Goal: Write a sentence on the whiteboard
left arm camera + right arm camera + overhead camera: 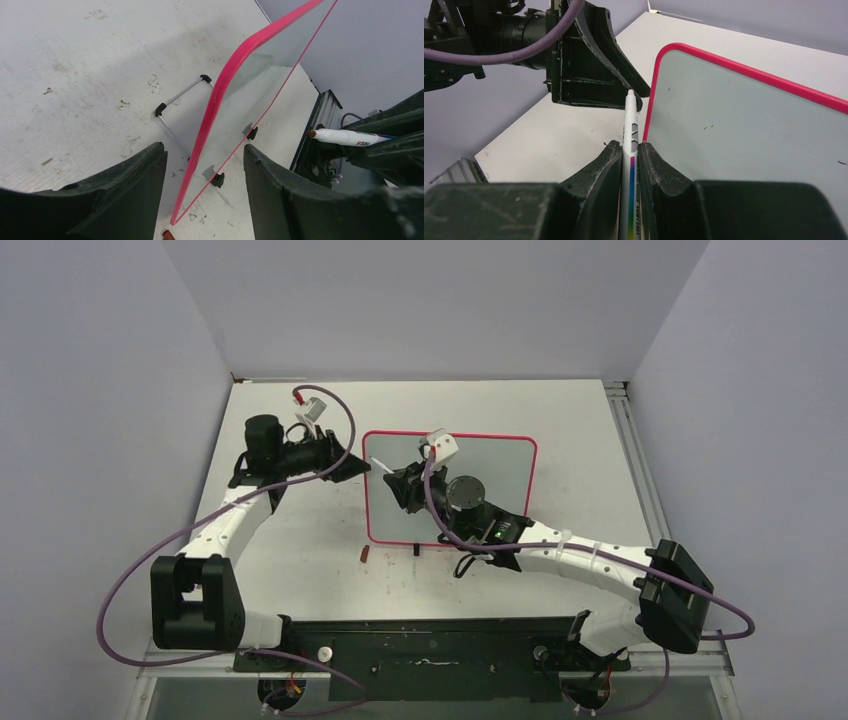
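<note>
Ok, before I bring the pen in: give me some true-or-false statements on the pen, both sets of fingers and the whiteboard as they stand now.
1. The right fingers are shut on a white plastic marker pen. True.
2. The pen's tip is capped. False: the tip is bare, and what looks like its small reddish-brown cap lies on the white table by the near left corner of the small rectangular whiteboard with a pink-red frame.
3. The left fingers stand open on either side of the whiteboard's edge. True.
4. A sentence is written on the whiteboard. False: no letters show on it, only a few specks.
</note>
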Controlling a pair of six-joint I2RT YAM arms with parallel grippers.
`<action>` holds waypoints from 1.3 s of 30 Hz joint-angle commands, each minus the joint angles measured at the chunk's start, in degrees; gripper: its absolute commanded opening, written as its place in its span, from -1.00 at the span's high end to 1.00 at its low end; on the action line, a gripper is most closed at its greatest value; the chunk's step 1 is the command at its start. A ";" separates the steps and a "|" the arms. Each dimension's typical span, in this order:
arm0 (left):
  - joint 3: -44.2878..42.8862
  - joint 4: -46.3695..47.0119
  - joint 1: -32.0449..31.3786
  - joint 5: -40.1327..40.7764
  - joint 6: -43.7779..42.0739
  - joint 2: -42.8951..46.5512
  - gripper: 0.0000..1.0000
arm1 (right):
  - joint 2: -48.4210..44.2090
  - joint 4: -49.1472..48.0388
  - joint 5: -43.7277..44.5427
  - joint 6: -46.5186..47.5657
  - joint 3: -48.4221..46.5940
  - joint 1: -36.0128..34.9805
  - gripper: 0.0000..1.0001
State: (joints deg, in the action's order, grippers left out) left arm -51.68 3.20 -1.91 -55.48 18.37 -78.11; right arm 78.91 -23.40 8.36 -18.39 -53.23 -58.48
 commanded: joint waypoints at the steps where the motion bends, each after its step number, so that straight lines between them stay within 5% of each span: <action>1: -1.36 0.68 -2.15 -1.58 -1.73 -1.04 -0.05 | 0.97 -3.96 3.60 1.71 -3.01 -0.31 0.89; 20: -2.09 -1.58 -3.36 0.37 -4.30 -2.18 0.62 | 4.96 -4.19 5.16 3.70 -5.19 -0.31 0.89; 39: -2.19 -2.88 -3.53 0.45 -6.64 -2.21 0.93 | 7.49 -4.05 8.56 3.63 -6.49 -0.31 0.89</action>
State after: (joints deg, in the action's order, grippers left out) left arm -51.75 1.61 -4.80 -54.08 13.39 -80.29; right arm 85.19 -24.53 15.05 -15.38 -56.95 -58.54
